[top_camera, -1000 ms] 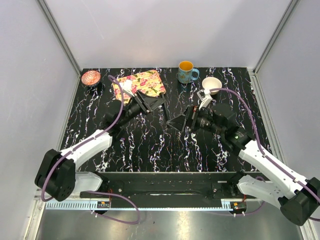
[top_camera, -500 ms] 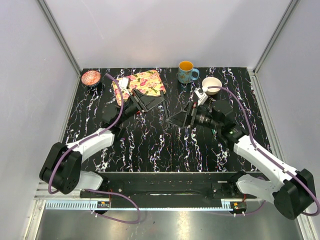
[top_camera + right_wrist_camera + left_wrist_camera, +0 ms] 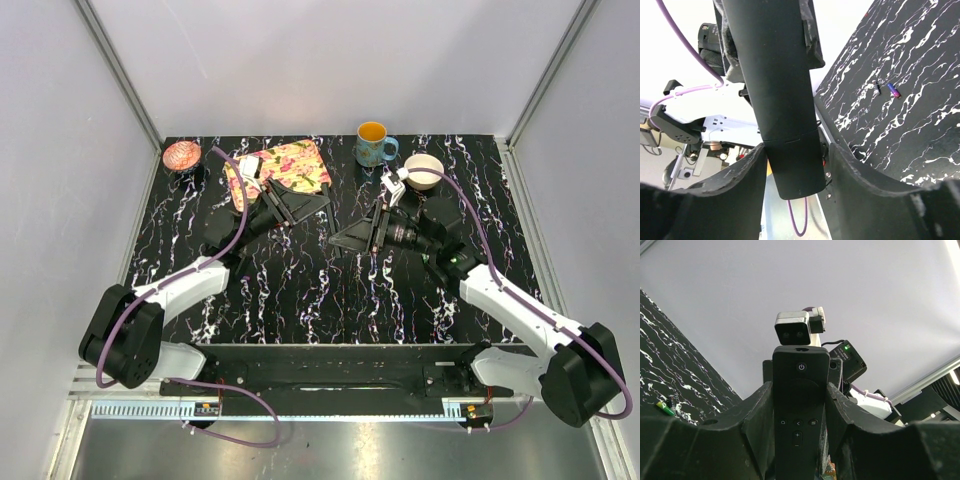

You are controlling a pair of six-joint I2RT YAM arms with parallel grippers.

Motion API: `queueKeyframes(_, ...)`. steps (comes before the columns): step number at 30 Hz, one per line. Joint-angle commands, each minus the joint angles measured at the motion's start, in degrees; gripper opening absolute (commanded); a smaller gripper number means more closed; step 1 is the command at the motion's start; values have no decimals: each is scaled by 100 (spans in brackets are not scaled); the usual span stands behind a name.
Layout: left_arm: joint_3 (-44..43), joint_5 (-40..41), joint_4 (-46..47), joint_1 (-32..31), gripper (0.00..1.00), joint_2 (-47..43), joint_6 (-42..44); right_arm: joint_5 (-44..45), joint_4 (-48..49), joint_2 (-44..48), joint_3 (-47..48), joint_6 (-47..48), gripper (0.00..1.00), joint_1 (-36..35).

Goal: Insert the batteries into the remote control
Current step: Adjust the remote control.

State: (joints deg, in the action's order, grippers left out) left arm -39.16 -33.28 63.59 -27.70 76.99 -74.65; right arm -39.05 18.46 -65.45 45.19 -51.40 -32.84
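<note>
The black remote control (image 3: 800, 405) stands upright between the fingers of my left gripper (image 3: 800, 450), button side to the camera; the gripper is shut on it. In the right wrist view its plain back and lower end (image 3: 790, 150) lie between the spread fingers of my right gripper (image 3: 796, 195), with a gap on the right side. In the top view the left gripper (image 3: 318, 203) and right gripper (image 3: 345, 238) meet over mid-table. Two tiny stick-like objects (image 3: 886, 90) lie on the table, one bluish; I cannot tell if they are the batteries. Two others, one green, show in the left wrist view (image 3: 665, 406).
A floral tray (image 3: 295, 162) lies at the back left with a small red bowl (image 3: 182, 155) to its left. A blue mug (image 3: 373, 145) and a white bowl (image 3: 424, 166) stand at the back right, close behind the right arm.
My right gripper has moved slightly left, closing in on the remote held by the left gripper. The left gripper rose slightly and then stayed.
</note>
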Motion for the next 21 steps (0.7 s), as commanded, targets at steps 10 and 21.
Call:
queueKeyframes(10, -242, 49, 76, -16, 87, 0, 196, -385, -833, 304, 402, 751, 0, 23)
queueKeyframes(21, -909, 1276, -4142, -471, 99, -948, 2532, 2503, -4797, 621, 1729, 3029, 0, -274)
